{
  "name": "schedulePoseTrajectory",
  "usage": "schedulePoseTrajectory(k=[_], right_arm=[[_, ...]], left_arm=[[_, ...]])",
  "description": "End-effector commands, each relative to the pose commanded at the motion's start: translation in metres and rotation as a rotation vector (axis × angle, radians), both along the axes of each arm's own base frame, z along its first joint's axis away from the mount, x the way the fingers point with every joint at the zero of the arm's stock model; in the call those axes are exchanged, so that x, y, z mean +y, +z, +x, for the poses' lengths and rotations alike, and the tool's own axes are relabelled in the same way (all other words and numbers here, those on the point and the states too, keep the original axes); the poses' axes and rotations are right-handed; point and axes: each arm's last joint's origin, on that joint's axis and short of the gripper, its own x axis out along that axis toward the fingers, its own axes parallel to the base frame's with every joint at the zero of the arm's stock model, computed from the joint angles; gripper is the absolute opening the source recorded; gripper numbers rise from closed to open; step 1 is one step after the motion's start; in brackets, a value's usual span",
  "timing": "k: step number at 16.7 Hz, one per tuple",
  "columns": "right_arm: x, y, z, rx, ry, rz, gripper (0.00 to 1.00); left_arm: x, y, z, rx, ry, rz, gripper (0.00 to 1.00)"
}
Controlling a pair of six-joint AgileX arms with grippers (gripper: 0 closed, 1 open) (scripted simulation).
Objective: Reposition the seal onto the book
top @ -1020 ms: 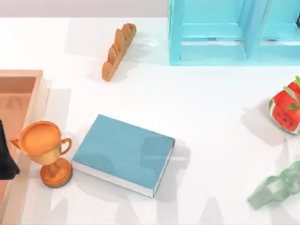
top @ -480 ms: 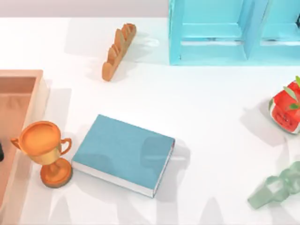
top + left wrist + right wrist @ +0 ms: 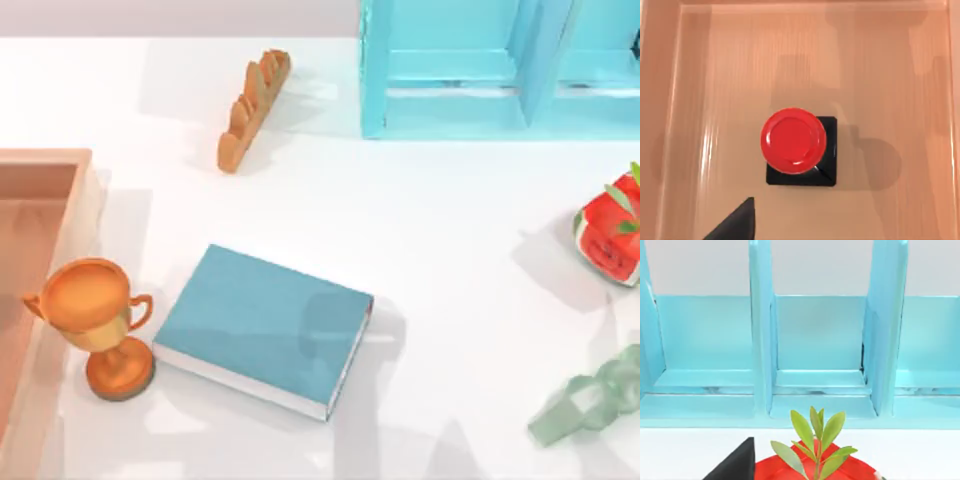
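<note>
Down inside the wooden tray sits the seal. It stands upright on the tray floor, red knob on top and black block under it, away from the tray walls. The left end effector hangs right over the seal and is not touching it. Just a dark bit of it shows at the edge of the left wrist view, so I cannot tell if it is spread or pressed together.

From above, the tray lies at the left side of the table. The book lies flat and closed on the table, to the right of the tray, with its blue cover bare. An orange trophy stands between the tray and the book, just beside the book's left corner.

The right end effector is over by a red fruit with green leaves and faces the blue shelf. I cannot tell if it is spread or pressed together either. From above, the fruit sits at the right side of the table, well apart from the book, and the shelf stands at the far edge
</note>
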Motion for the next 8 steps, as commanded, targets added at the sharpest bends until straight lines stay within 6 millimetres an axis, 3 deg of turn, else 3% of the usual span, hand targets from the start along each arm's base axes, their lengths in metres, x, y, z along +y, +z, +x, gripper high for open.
schedulePoseTrajectory(k=[4,8], right_arm=[[0.0,0.0,0.0,0.0,0.0,0.0,1.0],[0.0,0.0,0.0,0.0,0.0,0.0,1.0]], left_arm=[[0.024,-0.001,0.058,0.283,0.0,-0.03,1.0],[0.046,-0.014,0.1,0.484,-0.003,-0.066,1.0]])
